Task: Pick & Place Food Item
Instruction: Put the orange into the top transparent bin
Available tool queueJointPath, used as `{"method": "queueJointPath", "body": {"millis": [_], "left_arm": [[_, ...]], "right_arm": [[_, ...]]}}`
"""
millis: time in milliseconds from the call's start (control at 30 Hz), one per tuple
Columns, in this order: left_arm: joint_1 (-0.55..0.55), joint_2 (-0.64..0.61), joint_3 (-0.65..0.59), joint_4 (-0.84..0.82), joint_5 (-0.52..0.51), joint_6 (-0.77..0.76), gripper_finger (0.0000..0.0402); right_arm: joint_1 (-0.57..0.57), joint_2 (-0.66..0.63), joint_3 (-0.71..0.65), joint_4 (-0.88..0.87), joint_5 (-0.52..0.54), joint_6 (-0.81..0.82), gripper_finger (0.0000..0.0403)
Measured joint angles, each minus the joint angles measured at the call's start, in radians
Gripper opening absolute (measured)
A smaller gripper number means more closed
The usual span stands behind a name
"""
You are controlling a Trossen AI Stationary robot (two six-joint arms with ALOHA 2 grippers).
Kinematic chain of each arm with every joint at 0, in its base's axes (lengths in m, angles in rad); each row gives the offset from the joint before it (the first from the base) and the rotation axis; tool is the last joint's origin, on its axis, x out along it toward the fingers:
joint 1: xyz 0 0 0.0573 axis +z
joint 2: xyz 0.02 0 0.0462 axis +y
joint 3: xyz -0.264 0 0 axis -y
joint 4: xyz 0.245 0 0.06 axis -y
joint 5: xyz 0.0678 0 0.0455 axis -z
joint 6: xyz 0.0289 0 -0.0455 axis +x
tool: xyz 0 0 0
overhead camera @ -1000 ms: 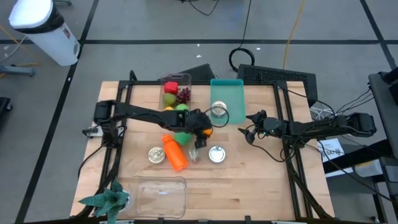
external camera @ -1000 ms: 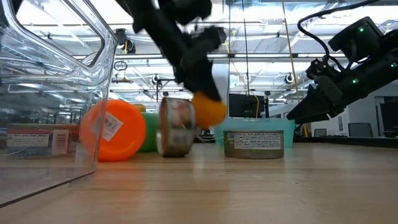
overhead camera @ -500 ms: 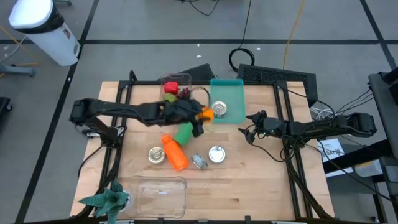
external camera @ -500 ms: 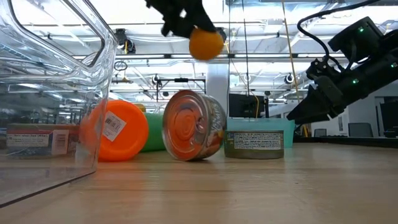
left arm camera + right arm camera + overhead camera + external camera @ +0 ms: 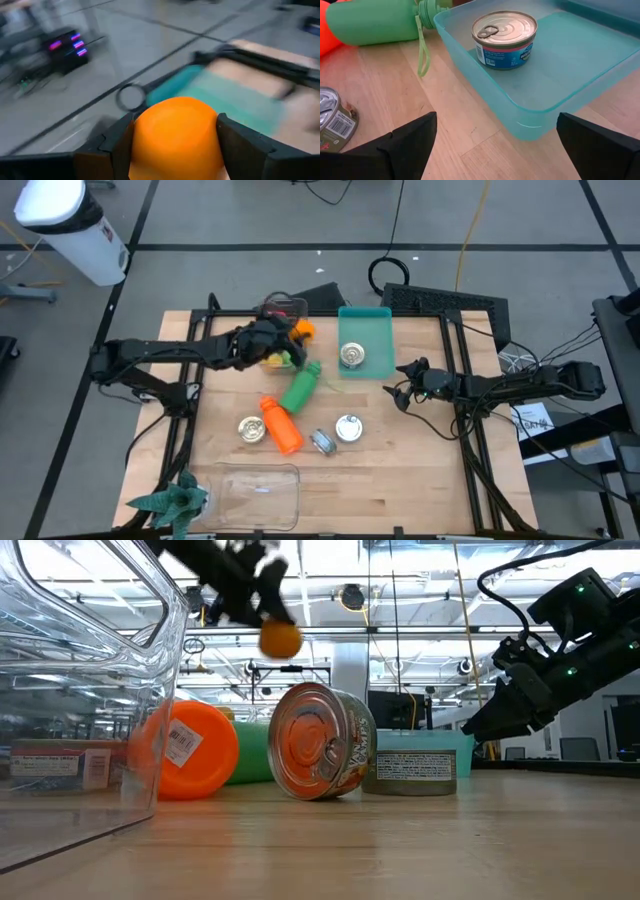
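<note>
My left gripper (image 5: pixel 294 335) is shut on an orange (image 5: pixel 302 330) and holds it in the air at the far side of the table. It hangs over a clear box of fruit (image 5: pixel 284 310), which the gripper partly hides. The low view shows the orange (image 5: pixel 281 639) high above the cans. To the right, my right gripper (image 5: pixel 400 390) waits open beside the teal tray (image 5: pixel 372 325). A tin can (image 5: pixel 504 33) stands in that tray. My left gripper pinches the orange between its two fingers (image 5: pixel 116 147), one on each opposite side (image 5: pixel 142 142) of the fruit. The fingers reach in from the table's left, slanting slightly downward. The orange is lifted clear of everything.
A green bottle (image 5: pixel 300 388) and an orange bottle (image 5: pixel 281 425) lie mid-table. Near them stand two cans (image 5: pixel 251 429) (image 5: pixel 348 427), and a third can (image 5: pixel 322 441) lies on its side. A clear bin (image 5: pixel 262 492) and a plant (image 5: pixel 170 500) sit at the near left.
My left gripper has risen and gone toward the table's far left with the orange, from just above the cans to over the fruit box, rolling as it went. The small can beneath it, already on its side, has turned its end toward the low camera.
</note>
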Motion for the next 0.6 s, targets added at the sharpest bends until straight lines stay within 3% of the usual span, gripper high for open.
{"method": "queueJointPath", "body": {"millis": [167, 367, 600], "left_arm": [[0.136, 0.008, -0.126, 0.083, -0.035, -0.124, 0.0249], [0.242, 0.041, -0.187, 0.124, 0.022, -0.232, 0.0246], [0.260, 0.042, -0.203, 0.112, 0.025, -0.267, 0.0319]], "right_arm": [[0.000, 0.000, 0.000, 0.005, 0.000, 0.007, 0.0393], [0.000, 0.000, 0.000, 0.006, 0.000, 0.008, 0.0393], [0.000, 0.000, 0.000, 0.006, 0.000, 0.006, 0.0393]]}}
